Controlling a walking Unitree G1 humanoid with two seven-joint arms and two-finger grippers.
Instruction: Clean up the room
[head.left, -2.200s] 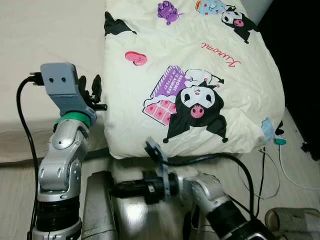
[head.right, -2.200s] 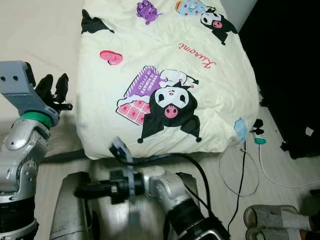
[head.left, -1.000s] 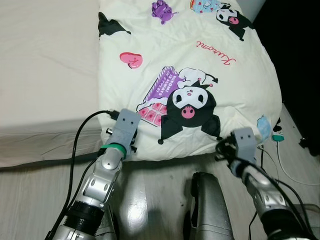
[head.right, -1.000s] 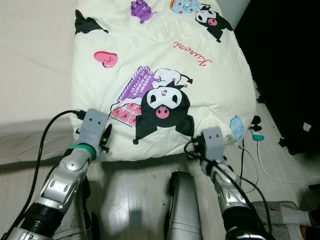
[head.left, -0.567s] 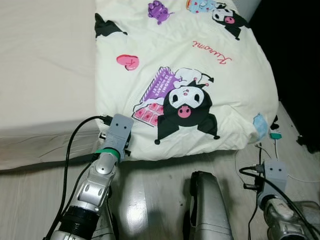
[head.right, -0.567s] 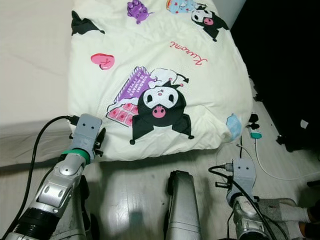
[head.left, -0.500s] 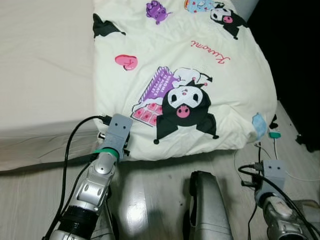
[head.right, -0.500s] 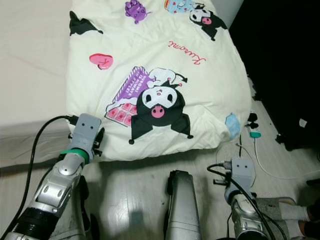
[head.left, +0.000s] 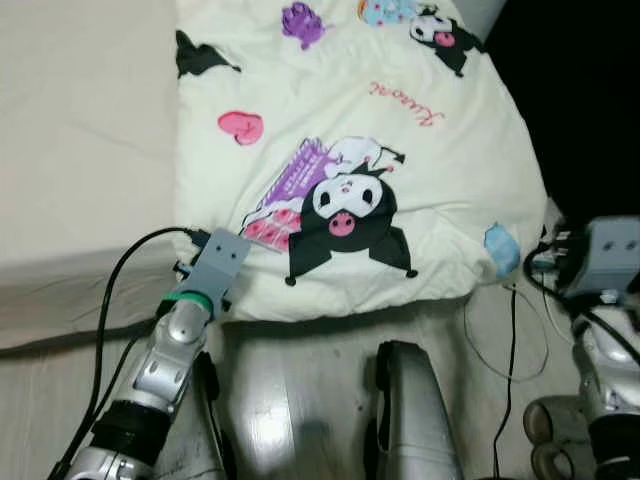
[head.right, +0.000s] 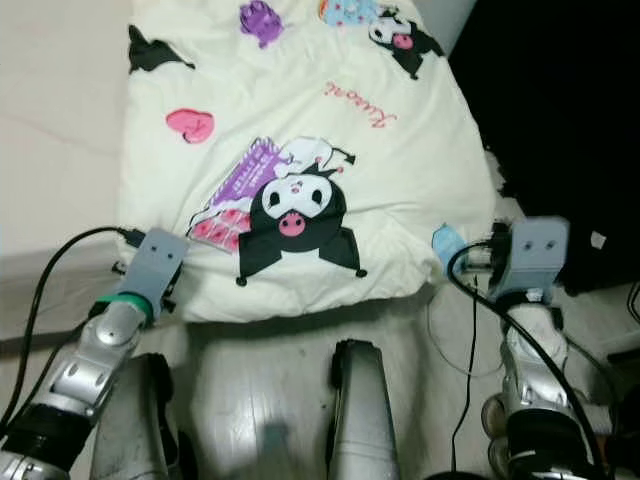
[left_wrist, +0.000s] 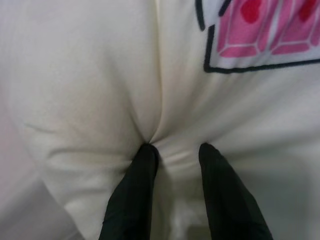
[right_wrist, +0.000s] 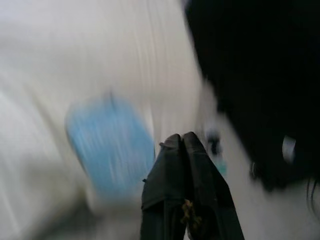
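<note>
left hand (left_wrist: 172, 152) is grasping a fold at the near left corner of the comforter (head.left: 400, 140) on the bed (head.left: 80, 150), while the clenched, empty right hand (right_wrist: 182, 142) sits off the right corner.

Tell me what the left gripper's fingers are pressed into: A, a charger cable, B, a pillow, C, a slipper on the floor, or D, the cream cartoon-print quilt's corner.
D: in the left wrist view the fingers dig into a fold of the cream quilt.

red script "Kuromi", cream duvet (head.left: 420, 170)
</note>
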